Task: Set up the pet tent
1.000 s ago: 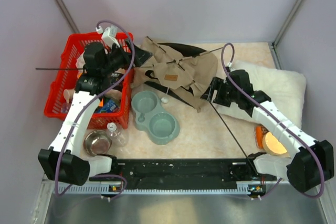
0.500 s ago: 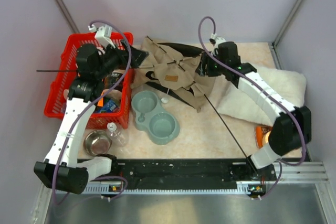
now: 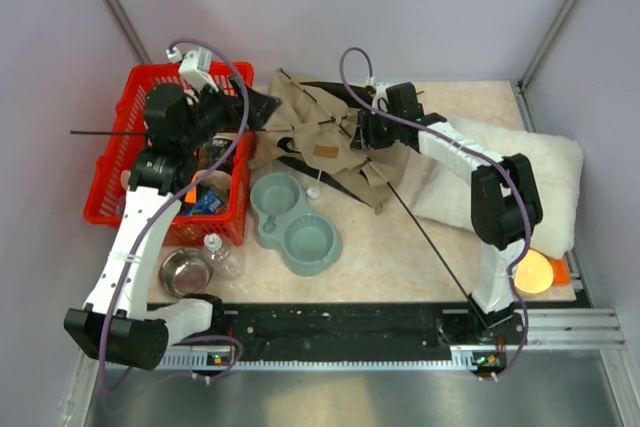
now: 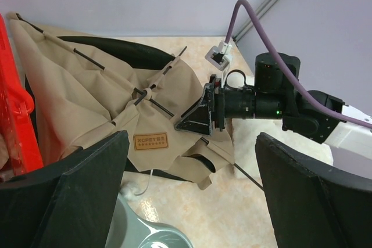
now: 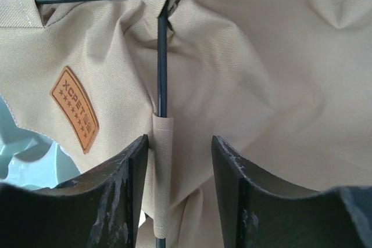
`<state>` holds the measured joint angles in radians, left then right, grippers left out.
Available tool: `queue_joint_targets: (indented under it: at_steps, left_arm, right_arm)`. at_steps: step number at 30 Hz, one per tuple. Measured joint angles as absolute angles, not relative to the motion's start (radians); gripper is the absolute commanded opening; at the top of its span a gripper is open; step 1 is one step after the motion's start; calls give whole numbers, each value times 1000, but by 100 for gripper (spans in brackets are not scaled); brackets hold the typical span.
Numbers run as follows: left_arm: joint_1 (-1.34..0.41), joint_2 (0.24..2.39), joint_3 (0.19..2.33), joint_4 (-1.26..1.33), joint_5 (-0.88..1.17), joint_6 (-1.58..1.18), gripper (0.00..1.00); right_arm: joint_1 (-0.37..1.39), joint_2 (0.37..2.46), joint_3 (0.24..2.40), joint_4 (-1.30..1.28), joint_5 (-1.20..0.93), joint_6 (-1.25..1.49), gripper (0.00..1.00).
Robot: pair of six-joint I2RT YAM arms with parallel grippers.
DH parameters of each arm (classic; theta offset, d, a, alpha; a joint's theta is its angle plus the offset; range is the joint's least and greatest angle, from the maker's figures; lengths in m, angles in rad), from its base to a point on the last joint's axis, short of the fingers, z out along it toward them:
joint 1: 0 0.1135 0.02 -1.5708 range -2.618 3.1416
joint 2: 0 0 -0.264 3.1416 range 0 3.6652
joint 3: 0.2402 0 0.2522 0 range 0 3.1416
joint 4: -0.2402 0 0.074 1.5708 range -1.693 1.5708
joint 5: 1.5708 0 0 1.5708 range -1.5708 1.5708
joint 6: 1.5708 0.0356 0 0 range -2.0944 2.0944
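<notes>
Directly beneath the right tool (image 5: pixel 178 149), jaws parted and empty, the pet tent (image 3: pixel 310 127) lies collapsed on the bench (image 3: pixel 380 247), poles (image 5: pixel 162 56) threaded but raising apparently undone, while the left tool (image 4: pixel 189 149) gapes empty.

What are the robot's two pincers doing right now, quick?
Left pincer: wide open, holding nothing.
Right pincer: open, right over the pet tent fabric, gripping nothing yet.

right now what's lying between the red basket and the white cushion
The crumpled pet tent, with the right gripper at its middle; the top view shows it.
</notes>
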<state>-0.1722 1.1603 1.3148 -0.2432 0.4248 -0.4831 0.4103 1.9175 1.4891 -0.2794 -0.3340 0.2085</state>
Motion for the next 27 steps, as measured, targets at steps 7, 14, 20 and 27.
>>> queue_joint_targets:
  at_steps: [7,14,20,27]
  left_arm:
    - [-172,1161,1338,-264,413,-467,95]
    - [-172,1163,1356,-272,401,-441,95]
    - [-172,1162,1356,-294,393,-423,95]
    - [-172,1139,1356,-311,380,-419,95]
  right_arm:
    - [446,1973,1528,-276,-362,193,21]
    - [487,1988,1533,-298,-267,188,0]
    - [567,1956,1490,-283,-57,234,0]
    - [688,1878,1420,-277,171,384,0]
